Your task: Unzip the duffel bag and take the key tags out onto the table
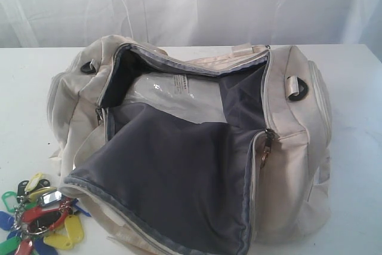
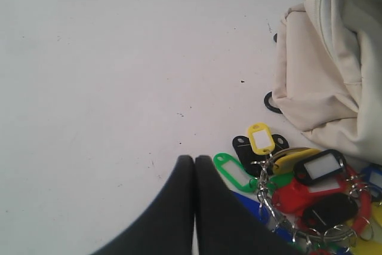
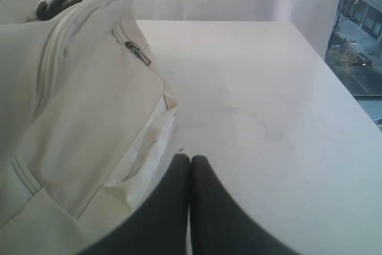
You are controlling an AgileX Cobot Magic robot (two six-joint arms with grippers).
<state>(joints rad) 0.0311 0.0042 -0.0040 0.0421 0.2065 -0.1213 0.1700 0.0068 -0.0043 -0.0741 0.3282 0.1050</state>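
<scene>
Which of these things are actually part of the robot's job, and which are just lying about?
Part of the job:
- duffel bag, unzipped
- key tags, out beside it
- table

Just there:
- clear plastic packet inside the bag
- white curtain behind

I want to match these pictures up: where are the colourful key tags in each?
Exterior view: key tags in the bottom-left corner, beside the duffel bag.
Left wrist view: on the table beside the bag.
Right wrist view: not in it.
Shared landmark: the duffel bag.
</scene>
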